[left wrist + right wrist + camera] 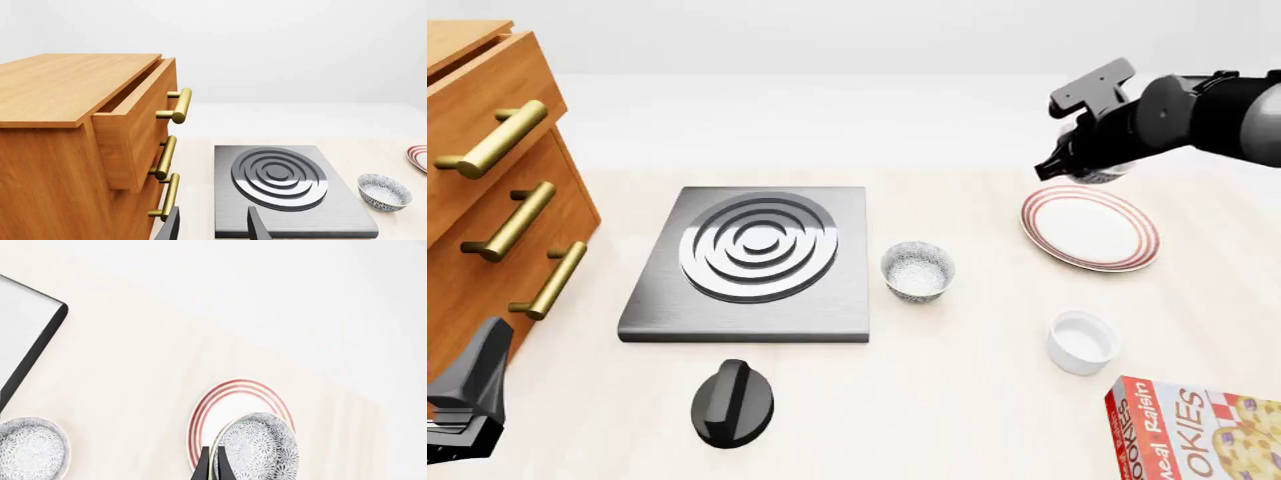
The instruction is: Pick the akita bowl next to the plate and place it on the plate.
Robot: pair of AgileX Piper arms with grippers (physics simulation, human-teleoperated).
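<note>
- Small round akita bowl (257, 445) – grey-black speckles all over the outside, seen from its side in the right wrist view.
- Held up off the worktop (961, 400), over the plate (230, 392) in the right wrist view; cannot tell if touching it.
- In the front view, only a small grey bit of it peeking out under the right arm, by the far rim of the plate.
- Flat white plate with thin red rings, near the right side of the worktop.
- A second speckled bowl (918, 270) standing between the stove plate (754, 262) and the plate, its speckled outside and pale inside both showing.
- A plain white ramekin (1082, 341) nearer the front, just its white inside showing.
- Top drawer (137, 115) of the wooden chest pulled out a little; inside hidden.
- Right claw (213, 464) squeezed thin on the rim of the akita bowl, fingers almost together.
- Right arm reaching in high from the right, bent down at the wrist.
- Left claw (213, 227) – fingers spread wide, gripping nothing – low at the near left corner, by the chest, pointing at the stove plate.
- A black knob (733, 402) in front of the stove plate, a cookie box (1194, 430) at the near right corner.
</note>
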